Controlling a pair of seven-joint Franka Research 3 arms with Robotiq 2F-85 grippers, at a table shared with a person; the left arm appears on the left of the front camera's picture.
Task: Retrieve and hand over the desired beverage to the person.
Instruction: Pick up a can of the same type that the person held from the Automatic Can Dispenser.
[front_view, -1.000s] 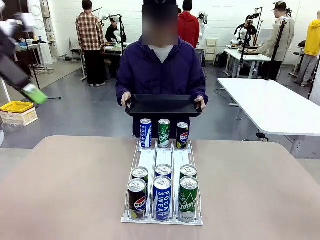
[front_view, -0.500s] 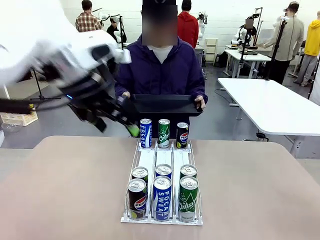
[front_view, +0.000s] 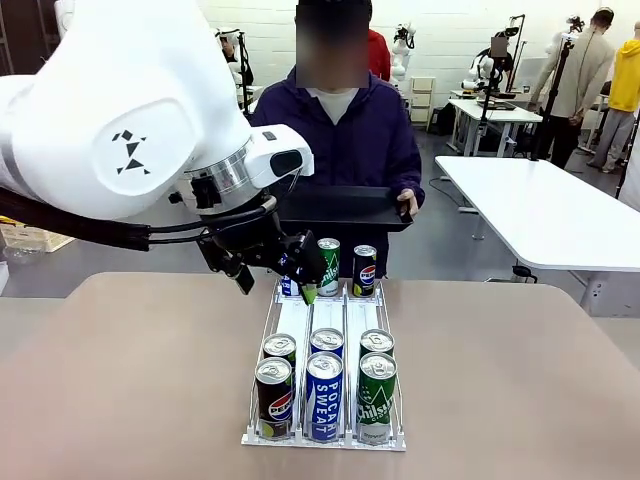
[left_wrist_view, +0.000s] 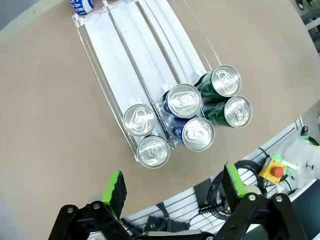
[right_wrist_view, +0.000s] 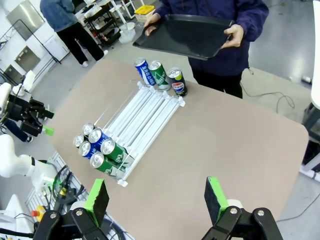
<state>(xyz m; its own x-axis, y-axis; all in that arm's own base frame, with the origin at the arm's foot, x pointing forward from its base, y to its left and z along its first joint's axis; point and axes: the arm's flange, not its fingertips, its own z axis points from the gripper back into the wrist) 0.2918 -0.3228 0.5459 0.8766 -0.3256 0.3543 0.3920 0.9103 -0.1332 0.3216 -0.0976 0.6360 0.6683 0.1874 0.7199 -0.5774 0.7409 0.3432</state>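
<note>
A white wire rack (front_view: 297, 318) holds drink cans in three lanes. At its far end stand a blue Pocari can (left_wrist_view: 81, 4), a green can (front_view: 328, 265) and a black Pepsi can (front_view: 365, 270). Six more cans (left_wrist_view: 184, 100) crowd the near end. My left gripper (front_view: 285, 278) hangs open and empty over the far left lane, partly hiding the blue can; its green pads (left_wrist_view: 116, 186) stand wide apart. High above the table, my right gripper (right_wrist_view: 156, 197) is open and empty. The person (front_view: 340, 130) stands at the far edge holding a black tray (front_view: 345, 208) in both hands.
The brown table (front_view: 130, 380) has bare room on both sides of the rack. A white table (front_view: 550, 205) stands off to the right behind. Other people and equipment are farther back in the room.
My left arm swung in from the far left and now reaches over the rack's far end. Its jaws stayed open. The cans have not moved.
</note>
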